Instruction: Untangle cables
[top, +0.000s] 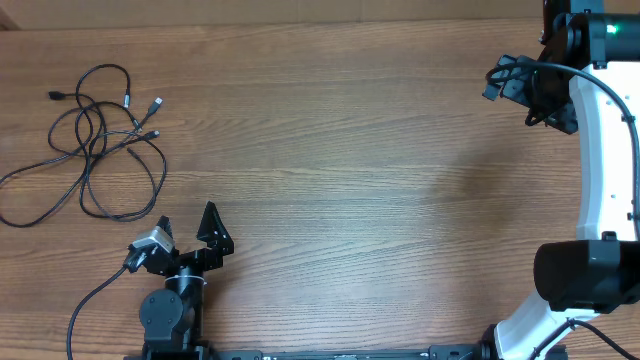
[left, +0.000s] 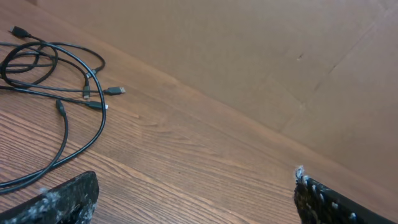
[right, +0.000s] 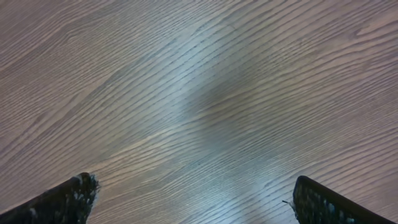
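Observation:
The cables (top: 95, 140) are thin black cords, looped and crossed over each other at the far left of the wooden table, with small plug ends (top: 156, 104) pointing right. They also show at the upper left of the left wrist view (left: 62, 81). My left gripper (top: 188, 225) is open and empty near the front edge, just right of and below the tangle. My right gripper (top: 512, 82) is open and empty at the far right back, far from the cables. In the right wrist view its fingertips (right: 193, 199) frame bare wood.
The wooden table (top: 350, 170) stretches between both arms. Brown floor shows beyond the table's far edge. The white right arm (top: 605, 170) runs along the right side.

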